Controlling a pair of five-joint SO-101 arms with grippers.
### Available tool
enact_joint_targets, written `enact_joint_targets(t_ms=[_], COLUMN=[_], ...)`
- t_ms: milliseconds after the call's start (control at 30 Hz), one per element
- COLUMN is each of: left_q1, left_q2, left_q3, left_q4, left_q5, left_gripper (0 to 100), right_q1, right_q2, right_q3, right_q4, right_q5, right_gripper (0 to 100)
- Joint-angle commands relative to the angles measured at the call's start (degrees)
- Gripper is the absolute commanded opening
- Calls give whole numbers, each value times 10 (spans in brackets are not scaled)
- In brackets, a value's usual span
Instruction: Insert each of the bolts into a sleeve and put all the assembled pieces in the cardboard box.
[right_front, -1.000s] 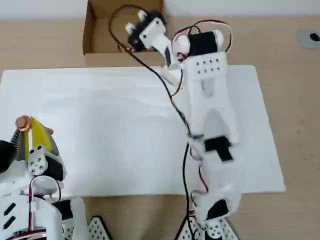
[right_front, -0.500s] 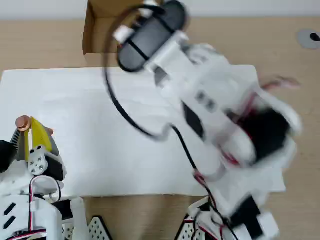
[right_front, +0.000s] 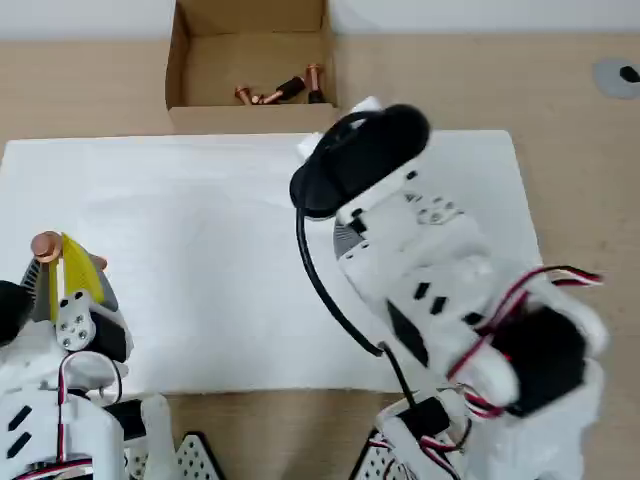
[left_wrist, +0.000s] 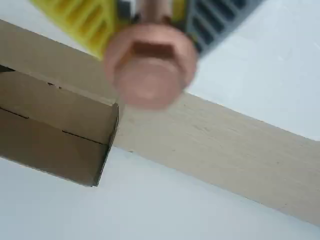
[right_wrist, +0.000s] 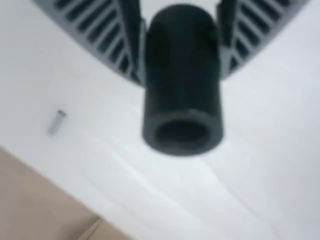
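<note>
My left gripper stands at the near left of the white mat, shut on a copper bolt. In the left wrist view the bolt's head sits between a yellow finger and a grey one. My right gripper is shut on a black sleeve, whose open end faces the camera. In the high view the right arm's black wrist camera hangs over the far middle of the mat and hides its fingers. The cardboard box at the far edge holds assembled copper and black pieces.
A white mat covers most of the wooden table. A grey disc lies at the far right. The box's corner shows ahead in the left wrist view. The right arm's cable loops over the mat.
The right arm has pulled back from over the box toward the near side, so the box's inside now shows. The left arm has kept still with its bolt.
</note>
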Motion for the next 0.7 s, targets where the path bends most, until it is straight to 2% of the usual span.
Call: enact_joint_targets(t_ms=[0, 233, 367, 567, 667], left_q1=[-3, -3, -3, 5, 69], left_q2=[-2, -2, -2, -1, -1], left_q3=[-13, -13, -13, -13, -13], left_q4=[-6, -40, -72, -79, -79], left_q5=[-4, -3, -3, -2, -3], left_gripper=[7, 7, 7, 7, 7], right_q1=[-17, -133, -185, -207, -208], right_q2=[-63, -210, -270, -284, -284], right_q3=[164, 468, 591, 639, 643], right_q4=[-131, -443, -592, -681, -698], right_q5=[-6, -2, -4, -14, -57], right_gripper=[10, 10, 10, 10, 10])
